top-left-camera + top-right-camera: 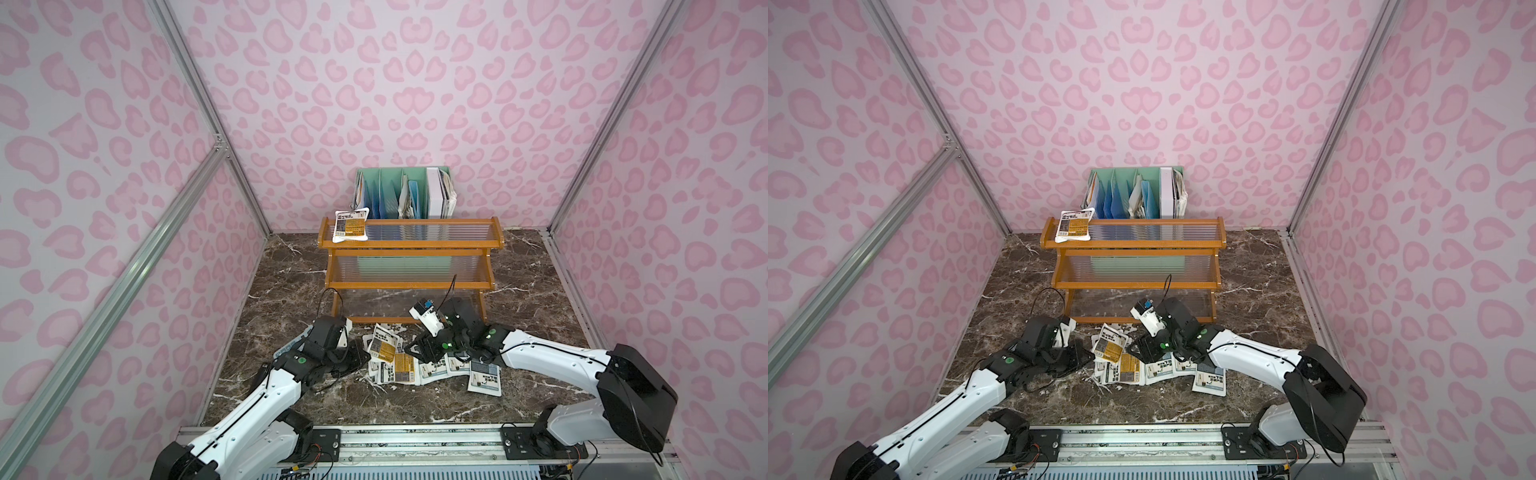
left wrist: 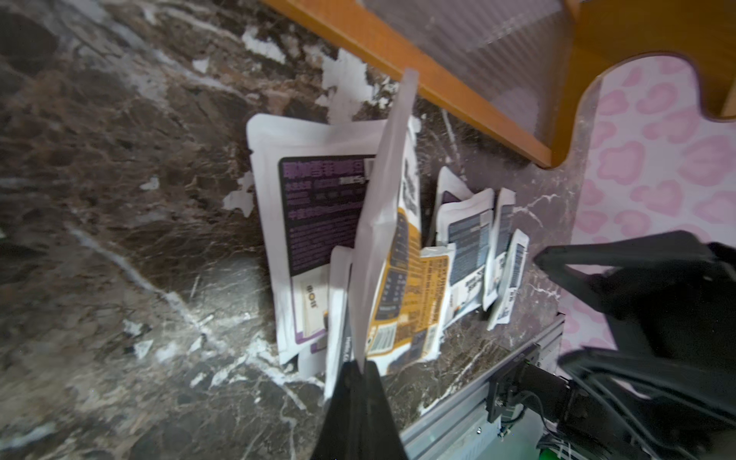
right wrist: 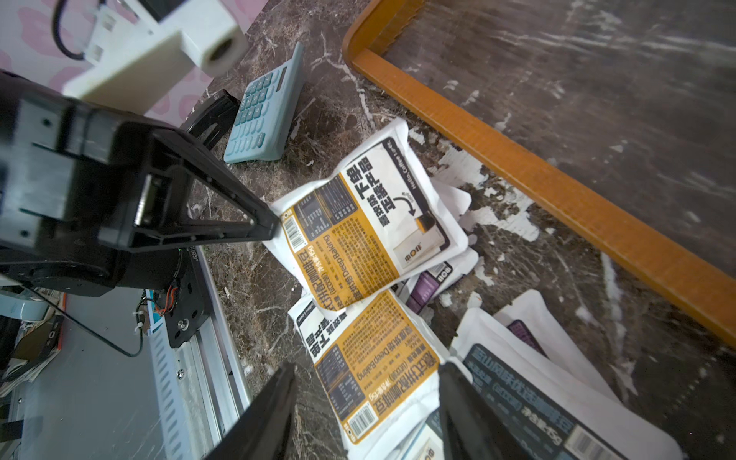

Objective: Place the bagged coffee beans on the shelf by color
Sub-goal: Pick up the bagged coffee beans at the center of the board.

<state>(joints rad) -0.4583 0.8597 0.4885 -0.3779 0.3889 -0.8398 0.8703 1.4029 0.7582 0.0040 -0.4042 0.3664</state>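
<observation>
My left gripper (image 2: 360,365) is shut on the edge of an orange-labelled bag of coffee beans (image 2: 384,223), tilted up over the pile in front of the shelf (image 1: 409,249). The right wrist view shows the same bag (image 3: 358,223) pinched at its corner. My right gripper (image 3: 366,398) is open, its fingers in the air above the pile, where a second orange bag (image 3: 378,382) lies flat. A purple bag (image 2: 318,215) and grey-blue bags (image 1: 484,378) lie in the pile. One orange bag (image 1: 351,225) rests at the left end of the top tier.
A light-blue calculator (image 3: 265,111) lies on the marble floor left of the pile, behind my left arm. A mint-green file organizer (image 1: 405,193) with papers stands behind the shelf against the back wall. An aluminium rail (image 1: 415,440) runs along the front edge.
</observation>
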